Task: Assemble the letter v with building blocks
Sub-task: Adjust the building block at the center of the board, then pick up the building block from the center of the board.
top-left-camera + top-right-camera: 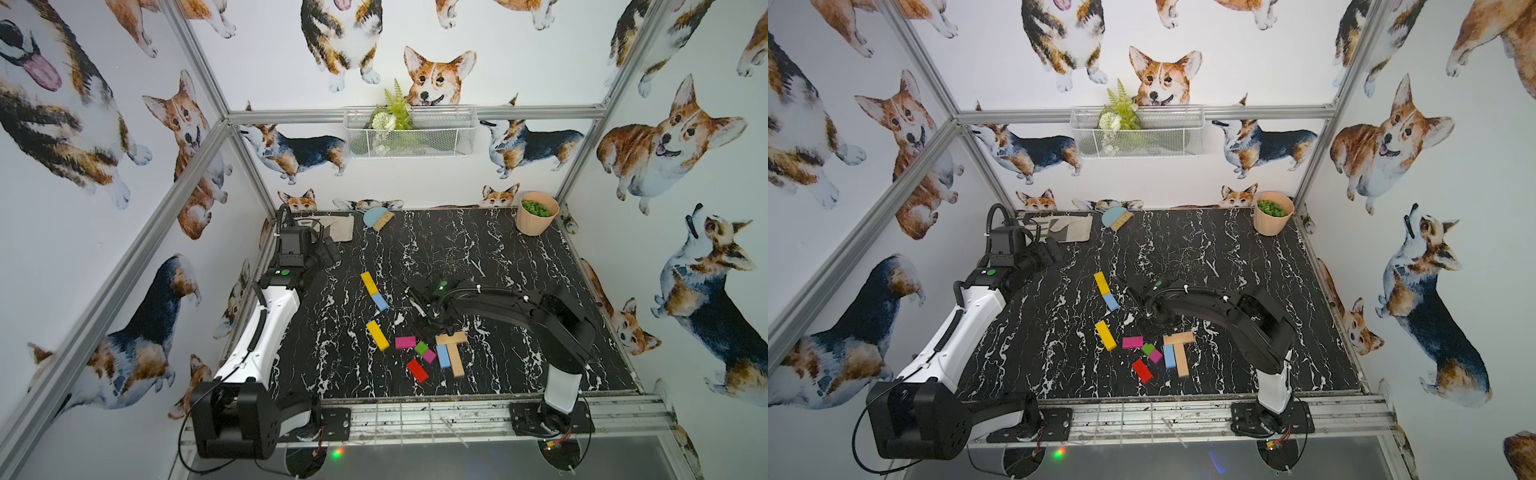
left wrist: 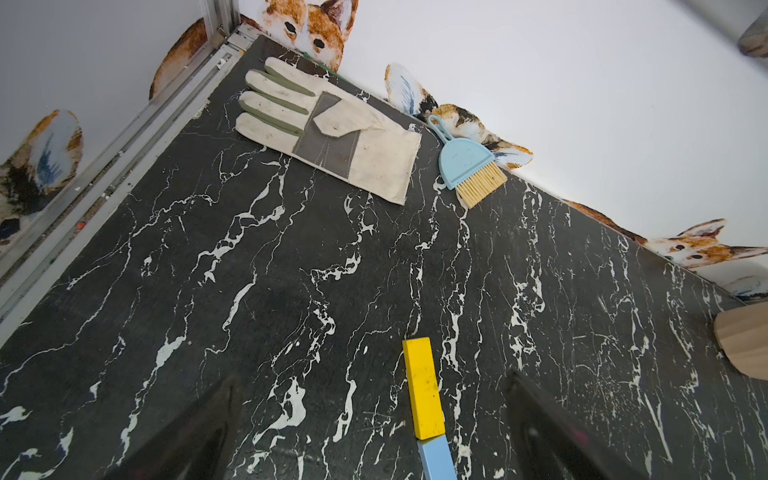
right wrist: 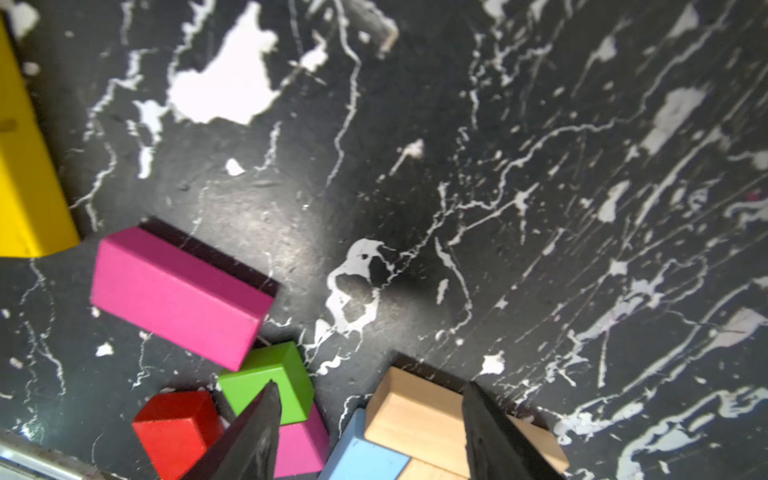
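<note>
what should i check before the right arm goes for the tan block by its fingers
1. The right gripper is open and empty: ok.
2. The tan block is free of neighbours: not ok, it touches the light blue block and a second tan block.
3. Fingers sit either side of the tan block: not ok, one finger covers part of its top in the right wrist view.
4. Gripper height over the tan block: cannot tell.
5. The left gripper is open and well away from those blocks: ok.
</note>
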Robot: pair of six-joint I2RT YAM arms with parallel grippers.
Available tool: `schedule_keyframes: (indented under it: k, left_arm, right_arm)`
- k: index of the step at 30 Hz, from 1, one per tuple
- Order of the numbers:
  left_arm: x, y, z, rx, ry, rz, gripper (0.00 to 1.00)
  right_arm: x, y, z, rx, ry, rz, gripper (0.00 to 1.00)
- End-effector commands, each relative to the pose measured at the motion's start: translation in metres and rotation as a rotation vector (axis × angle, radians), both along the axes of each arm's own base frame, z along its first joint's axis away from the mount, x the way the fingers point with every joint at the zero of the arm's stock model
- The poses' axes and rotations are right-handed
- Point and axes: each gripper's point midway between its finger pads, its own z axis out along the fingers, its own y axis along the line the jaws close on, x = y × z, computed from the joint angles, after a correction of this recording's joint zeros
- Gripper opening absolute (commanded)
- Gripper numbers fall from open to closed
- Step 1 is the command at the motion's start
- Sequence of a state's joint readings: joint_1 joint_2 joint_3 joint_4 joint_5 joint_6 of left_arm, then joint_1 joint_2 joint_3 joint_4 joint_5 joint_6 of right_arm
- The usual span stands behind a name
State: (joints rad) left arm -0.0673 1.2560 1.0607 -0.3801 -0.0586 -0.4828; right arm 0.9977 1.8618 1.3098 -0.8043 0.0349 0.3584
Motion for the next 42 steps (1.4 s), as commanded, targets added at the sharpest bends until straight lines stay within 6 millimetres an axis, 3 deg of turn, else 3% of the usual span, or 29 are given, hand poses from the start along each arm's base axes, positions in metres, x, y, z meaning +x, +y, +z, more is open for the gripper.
schedule_keyframes:
  k: [1,16,34,42]
  left_arm:
    - [0.002,0.001,0.007,-0.005,-0.026,0.004,1.0]
    - [0.002,0.001,0.005,-0.004,-0.022,0.004,1.0]
    - [0.001,0.001,0.004,-0.001,-0.019,0.008,1.0]
    - [0.001,0.002,0.004,0.0,-0.019,0.01,1.0]
  right_arm:
    - [-0.003,-0.004,0.004,-0.043,-0.042,0.061,0.7]
    - [-0.036,0.015,0.0,0.005,0.008,0.179,0.67]
    - [-0.034,0.027,-0.023,-0.027,0.041,0.191,0.64]
    - [-0.031,0.027,-0.027,-0.042,0.042,0.187,0.55]
